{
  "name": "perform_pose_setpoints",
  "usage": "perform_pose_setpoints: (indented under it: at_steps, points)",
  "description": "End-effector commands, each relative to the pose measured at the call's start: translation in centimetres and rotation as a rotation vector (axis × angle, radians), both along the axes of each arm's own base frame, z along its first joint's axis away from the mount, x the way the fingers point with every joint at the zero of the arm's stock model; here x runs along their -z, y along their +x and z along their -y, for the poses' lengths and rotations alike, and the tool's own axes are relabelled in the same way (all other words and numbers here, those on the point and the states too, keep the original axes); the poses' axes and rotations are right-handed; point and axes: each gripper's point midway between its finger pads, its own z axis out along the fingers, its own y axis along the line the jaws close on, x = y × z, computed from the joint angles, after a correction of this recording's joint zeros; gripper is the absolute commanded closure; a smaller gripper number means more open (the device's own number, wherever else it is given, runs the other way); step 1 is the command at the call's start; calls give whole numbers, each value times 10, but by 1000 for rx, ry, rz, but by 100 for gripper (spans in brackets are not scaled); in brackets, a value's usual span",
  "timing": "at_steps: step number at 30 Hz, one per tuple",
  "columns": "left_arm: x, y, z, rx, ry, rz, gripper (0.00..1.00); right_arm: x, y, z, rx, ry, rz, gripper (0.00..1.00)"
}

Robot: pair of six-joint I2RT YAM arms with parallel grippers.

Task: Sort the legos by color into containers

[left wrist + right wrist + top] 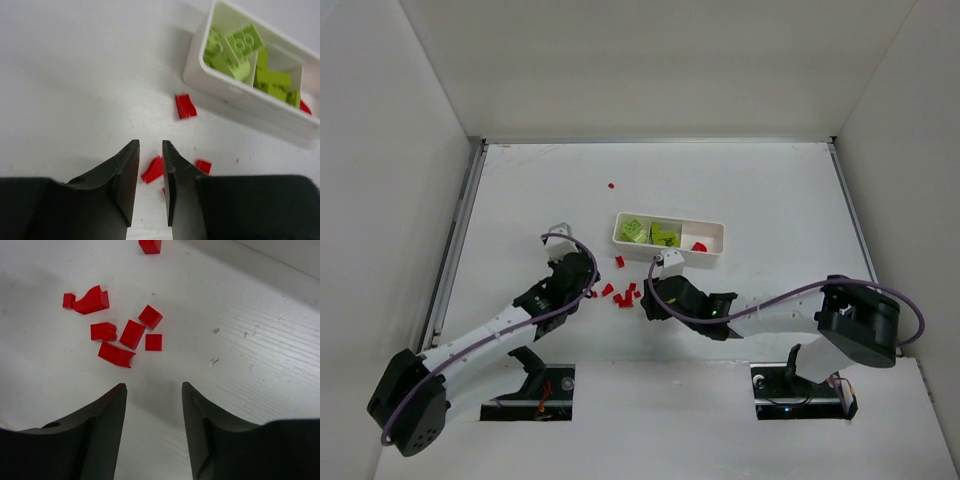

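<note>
at the left gripper point(150, 145), jaws nearly pressed together, only a slim gap; in that gap a red brick point(152, 171) low against the table point(75, 75), pinched or only lying beneath, cannot tell. at the right gripper point(154, 387), jaws spread apart with nothing between. between the two grippers, a loose cluster of red legos point(625, 295): left gripper at its 9 o'clock, right gripper at its 3 o'clock. further out, a single red brick point(619, 261) just beside the near wall of the white tray point(215, 82), at the tray's 7 o'clock. in the tray, green legos point(636, 230) in the left and middle compartments, a red piece point(699, 245) in the right one. farthest, a lone red brick point(611, 185) at the tray's 11 o'clock, well apart.
</note>
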Motion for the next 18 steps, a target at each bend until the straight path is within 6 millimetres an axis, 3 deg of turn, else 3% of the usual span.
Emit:
perform_pose_setpoints:
  at_steps: [1,5,8,11,14,18]
  points:
    - [-49,47,6,-68,-117,127,74,-36,7,-7,29,99,70,49]
    - [-64,102,3,-137,-118,149,61,-47,7,8,45,134,79,53]
    - [-64,145,4,-167,-83,131,58,-45,4,18,54,137,77,53]
    - [-54,191,9,-172,-12,102,57,-43,1,23,72,158,57,52]
    - [-31,235,20,-136,70,44,58,-44,-2,23,69,165,54,51]
    - [1,272,30,-96,139,-49,59,-50,-9,25,78,193,52,51]
